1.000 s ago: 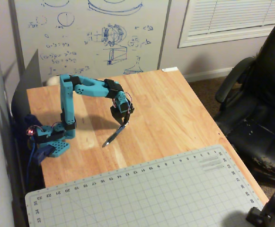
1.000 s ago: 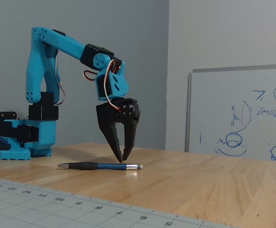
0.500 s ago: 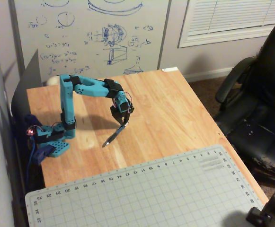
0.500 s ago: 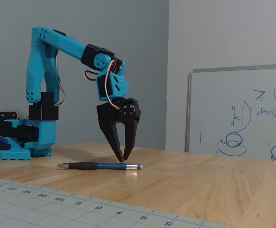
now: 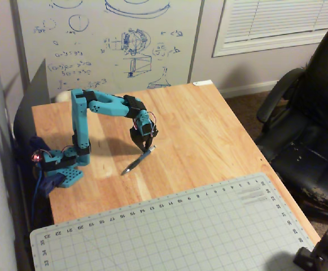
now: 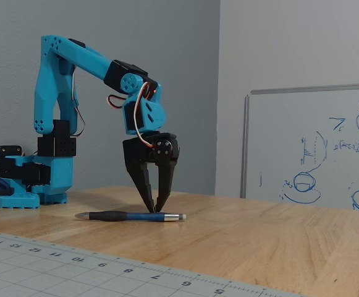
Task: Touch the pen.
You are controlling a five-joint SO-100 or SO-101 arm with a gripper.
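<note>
In a fixed view low over the tabletop, the nearest thing is the cutting mat (image 6: 74, 263), its numbered edge running across the front. Beyond it the pen (image 6: 130, 216) lies flat on the bare wooden tabletop (image 6: 272, 247), silvery tip to the left in this view.

The gripper (image 6: 154, 209) points straight down at the pen's right half. Its two black fingers (image 6: 139, 179) taper together, leaving only a sliver of gap at the tips, and they grasp nothing. The tips reach the top of the pen's barrel; whether they truly touch it I cannot tell.

From a fixed view high above, the pen (image 5: 136, 161) lies slantwise between the mat (image 5: 175, 231) and the table's far edge, nearer the left side, where the blue arm's base (image 5: 62, 169) stands. Behind the table's far edge leans a whiteboard (image 5: 113, 39); a black office chair (image 5: 310, 130) sits off the right edge.
</note>
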